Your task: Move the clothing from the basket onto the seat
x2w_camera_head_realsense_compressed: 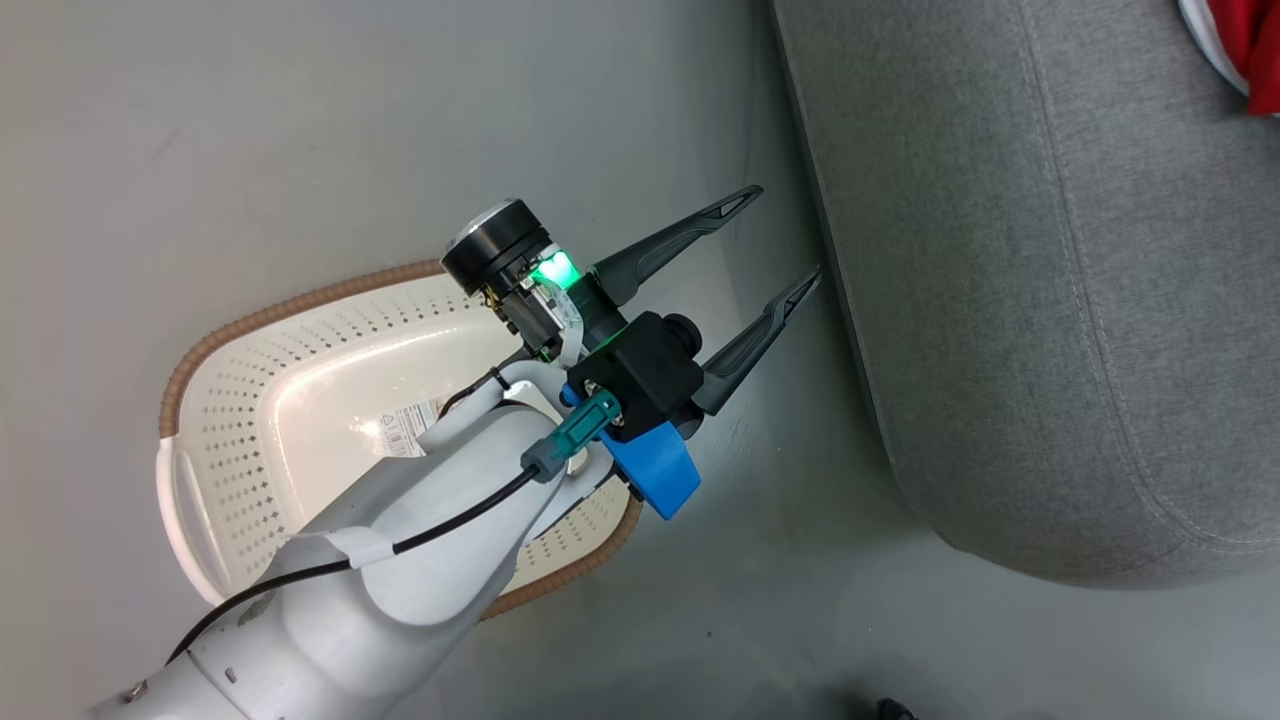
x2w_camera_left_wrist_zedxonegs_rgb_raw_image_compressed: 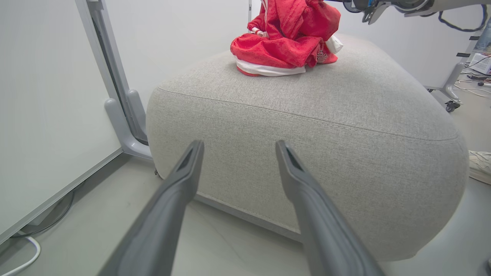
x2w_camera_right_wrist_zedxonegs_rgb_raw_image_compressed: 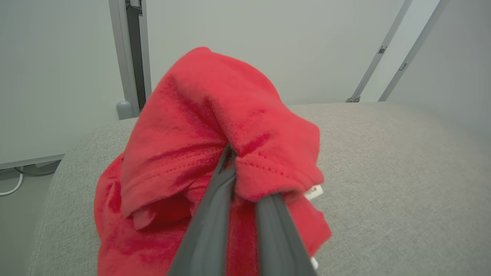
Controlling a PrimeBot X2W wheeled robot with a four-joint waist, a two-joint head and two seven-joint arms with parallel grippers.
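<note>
- Broadly, the large light-grey woven-fabric upholstered seat (x2w_camera_left_wrist_zedxonegs_rgb_raw_image_compressed: pixel 307 126) with its rounded corner carries the task's thing. The bright red soft clothing with white trim (x2w_camera_left_wrist_zedxonegs_rgb_raw_image_compressed: pixel 285 46) lies bunched on its top, well back from the near edge.
- Beside the seat, on the floor, stands the cream-white perforated plastic basket with a brown woven-look rim (x2w_camera_head_realsense_compressed: pixel 250 400). Its bare base and barcode sticker show where the arm does not cover it.
- The pale left arm (x2w_camera_head_realsense_compressed: pixel 400 530) reaches across the basket. Its jaws stand wide apart with nothing between them, pointing at the seat's side wall, low and near it.
- The right jaws are clamped on the clothing. Two dark fingers (x2w_camera_right_wrist_zedxonegs_rgb_raw_image_compressed: pixel 207 214) come together on a red fold above the seat's top, and the rest of the fabric hangs down from them to the heap.
- So the right arm is the nearer one, and the cloth lies straight below its grip, long axis roughly vertical.
- Judging by this, the coming move is a release. Opening should drop the fold onto the seat without any sideways travel.
</note>
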